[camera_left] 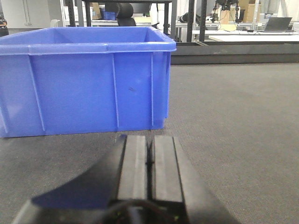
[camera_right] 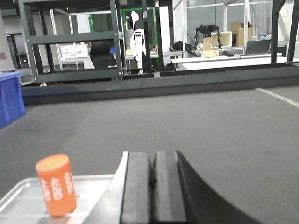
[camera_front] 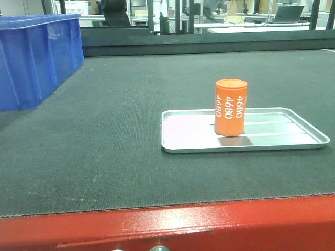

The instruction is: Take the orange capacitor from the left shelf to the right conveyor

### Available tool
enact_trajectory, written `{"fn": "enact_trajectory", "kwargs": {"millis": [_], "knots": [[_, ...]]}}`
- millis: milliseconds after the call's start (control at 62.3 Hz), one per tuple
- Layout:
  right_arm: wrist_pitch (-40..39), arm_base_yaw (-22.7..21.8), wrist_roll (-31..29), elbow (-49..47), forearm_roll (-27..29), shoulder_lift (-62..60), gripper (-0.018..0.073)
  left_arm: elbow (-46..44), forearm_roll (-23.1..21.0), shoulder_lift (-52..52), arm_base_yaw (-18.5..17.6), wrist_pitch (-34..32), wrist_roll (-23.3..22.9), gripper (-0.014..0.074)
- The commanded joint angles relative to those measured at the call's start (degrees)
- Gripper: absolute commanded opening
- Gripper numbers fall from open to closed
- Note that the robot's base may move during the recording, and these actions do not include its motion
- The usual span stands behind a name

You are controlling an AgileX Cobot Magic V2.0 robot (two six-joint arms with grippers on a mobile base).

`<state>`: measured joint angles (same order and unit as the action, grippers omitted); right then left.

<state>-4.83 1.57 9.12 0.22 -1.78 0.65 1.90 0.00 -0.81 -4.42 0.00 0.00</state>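
Note:
The orange capacitor (camera_front: 230,106) stands upright in a shallow silver tray (camera_front: 293,137) on the right conveyor (camera_front: 104,146), a dark textured belt with a red front edge (camera_front: 157,230). In the right wrist view the capacitor (camera_right: 56,191) stands at lower left, to the left of my right gripper (camera_right: 153,158), which is shut and empty. My left gripper (camera_left: 150,142) is shut too, with nothing in it, low over the belt (camera_left: 233,121). The left shelf is out of view.
A blue plastic bin (camera_front: 36,57) sits on the belt at the far left and takes up the upper left of the left wrist view, beyond the left gripper, as the blue bin (camera_left: 84,79). A dark rail (camera_front: 209,44) runs along the belt's far side.

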Motion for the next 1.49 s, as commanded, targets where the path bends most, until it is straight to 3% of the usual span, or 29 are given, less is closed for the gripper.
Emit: {"fn": "enact_trajectory", "kwargs": {"millis": [0,305,1477], "knots": [[-2.99,-0.24,-0.81,-0.93,0.02,-2.04,0.0052,-0.45,-0.31,0.58,-0.11,-5.18,0.00,-0.0105],[-6.30,-0.24,-1.19,1.71,0.02,-2.39,0.0052,-0.45,-0.31,0.58,-0.11,-5.18,0.00,-0.0105],[-6.17,-0.24,-1.19,1.71,0.02,-2.39,0.0052,-0.45,-0.31,0.58,-0.11,-5.18,0.00,-0.0105]]}}
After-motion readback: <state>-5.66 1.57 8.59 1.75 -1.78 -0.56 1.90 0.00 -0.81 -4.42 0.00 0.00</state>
